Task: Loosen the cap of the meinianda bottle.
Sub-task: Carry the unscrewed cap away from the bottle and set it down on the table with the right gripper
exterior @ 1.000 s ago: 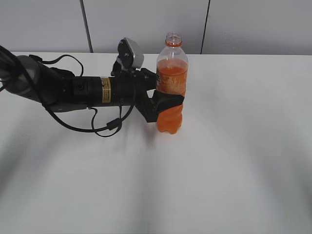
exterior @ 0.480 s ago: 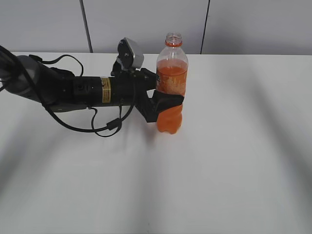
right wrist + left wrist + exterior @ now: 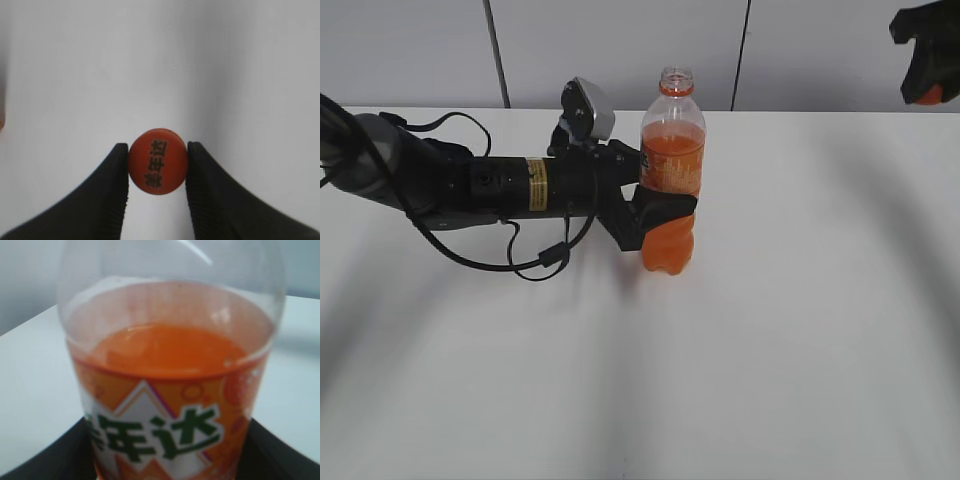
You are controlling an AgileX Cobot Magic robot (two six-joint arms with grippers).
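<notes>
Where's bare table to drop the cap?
Bare table right of the bottle, and the whole front strip. Crowded on the left: left gripper, shut on the bottle, its arm and cable. The right gripper holds the cap.

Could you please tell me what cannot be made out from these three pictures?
- Right gripper: cut off by the exterior view's top right edge; its arm is out of frame.
- Cap: underside hidden in the right wrist view, facing away.
- Meinianda bottle: neck and base cropped in the left wrist view; picture soft.
- Left gripper: far finger hidden behind the bottle in the exterior view.
</notes>
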